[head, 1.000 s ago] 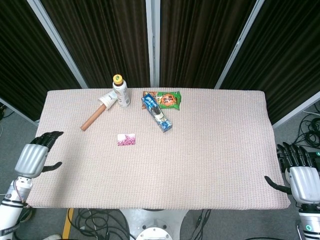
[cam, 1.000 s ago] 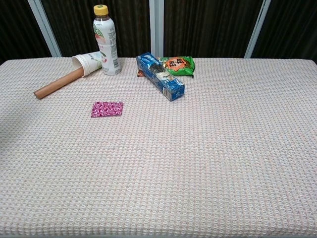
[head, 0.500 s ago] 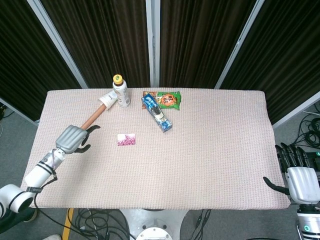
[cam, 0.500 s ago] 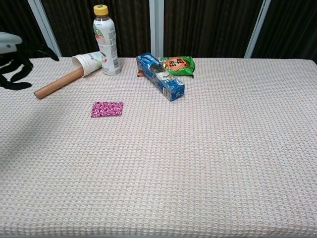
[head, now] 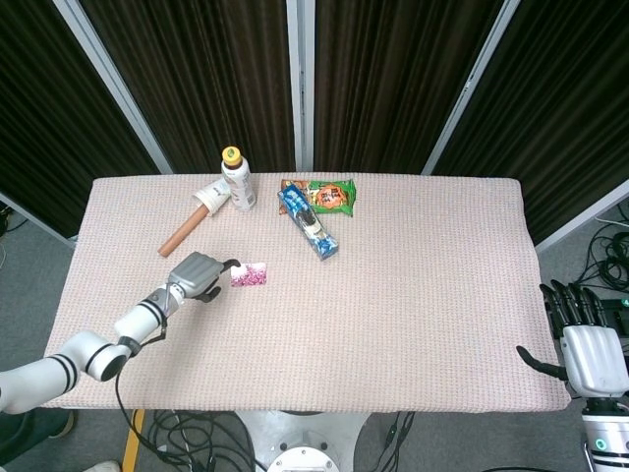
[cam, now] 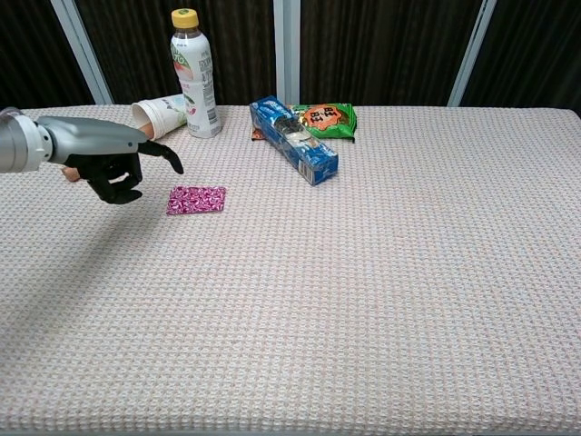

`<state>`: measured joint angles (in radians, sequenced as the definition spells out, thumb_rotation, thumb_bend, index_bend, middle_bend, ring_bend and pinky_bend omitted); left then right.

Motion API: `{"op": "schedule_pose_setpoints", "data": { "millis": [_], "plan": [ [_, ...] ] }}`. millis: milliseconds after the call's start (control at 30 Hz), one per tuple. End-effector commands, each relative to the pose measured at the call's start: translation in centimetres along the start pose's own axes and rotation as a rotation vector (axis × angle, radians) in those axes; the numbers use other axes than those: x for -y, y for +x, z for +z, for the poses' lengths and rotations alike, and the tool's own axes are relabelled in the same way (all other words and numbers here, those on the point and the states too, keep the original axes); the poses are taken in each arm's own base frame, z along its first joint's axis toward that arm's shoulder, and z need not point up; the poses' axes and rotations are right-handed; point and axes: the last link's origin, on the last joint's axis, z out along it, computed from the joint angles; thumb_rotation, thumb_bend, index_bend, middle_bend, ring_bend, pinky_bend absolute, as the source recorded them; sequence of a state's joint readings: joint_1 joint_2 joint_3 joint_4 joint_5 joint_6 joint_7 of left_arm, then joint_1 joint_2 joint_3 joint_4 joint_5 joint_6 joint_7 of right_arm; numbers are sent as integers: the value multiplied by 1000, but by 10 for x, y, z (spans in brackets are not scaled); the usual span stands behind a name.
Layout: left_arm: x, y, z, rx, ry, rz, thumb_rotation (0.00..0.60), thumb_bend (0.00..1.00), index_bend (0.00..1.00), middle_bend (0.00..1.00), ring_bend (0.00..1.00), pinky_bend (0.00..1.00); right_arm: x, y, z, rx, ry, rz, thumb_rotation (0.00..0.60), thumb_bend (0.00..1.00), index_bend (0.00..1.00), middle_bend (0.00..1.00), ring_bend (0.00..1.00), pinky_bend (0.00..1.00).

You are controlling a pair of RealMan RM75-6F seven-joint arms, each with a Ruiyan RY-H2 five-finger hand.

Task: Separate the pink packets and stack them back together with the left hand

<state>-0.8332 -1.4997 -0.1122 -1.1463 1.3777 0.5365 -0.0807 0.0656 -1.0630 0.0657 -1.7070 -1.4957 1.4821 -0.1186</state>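
Just right of the left hand point(head: 197, 275), the pink packets point(head: 249, 274) lie flat on the table point(head: 423, 295).

Only one pink rectangle shows (how many packets are stacked in it cannot be told); its long axis runs side to side across the table, one short end facing the left hand, which hovers just beside it with nothing in it, fingers point(cam: 116, 177) mostly curled in and one reaching toward the packets without touching. Beyond the hand lie one brown tube point(head: 181, 234), one tipped paper cup point(head: 211, 197) and one upright bottle point(head: 237, 180); further right are one blue box point(head: 309, 225) and one green packet point(head: 332, 197). Right hand point(head: 588, 349) rests off the table's near right corner, empty, fingers apart.
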Motion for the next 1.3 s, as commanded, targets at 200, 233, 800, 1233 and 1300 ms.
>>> {"op": "schedule_pose_setpoints", "data": {
  "millis": [200,233,800,1233,1300],
  "plan": [
    [-7,-5,26,49,43,13,600,527,237,896,864,931,-2,1,1,-1,-4,0,441,90,94,57,0,0],
    [-7,-6,27,56,47,14,600,527,237,896,864,931,-2,0,1,1,-6,0,439,90,94,57,0,0],
    [-7,-7,32,154,62,81,600,527,238,900,872,925,-7,0,-2,10,-28,9,440,90,93,56,0,0],
    [-24,-12,6,213,0,187,600,527,249,900,873,925,-9,-1,-3,15,-24,20,442,88,93,57,0,0],
    [-28,-11,1,225,-9,189,600,528,249,899,873,925,-9,-1,-4,14,-24,20,444,88,93,57,0,0]
  ]
}}
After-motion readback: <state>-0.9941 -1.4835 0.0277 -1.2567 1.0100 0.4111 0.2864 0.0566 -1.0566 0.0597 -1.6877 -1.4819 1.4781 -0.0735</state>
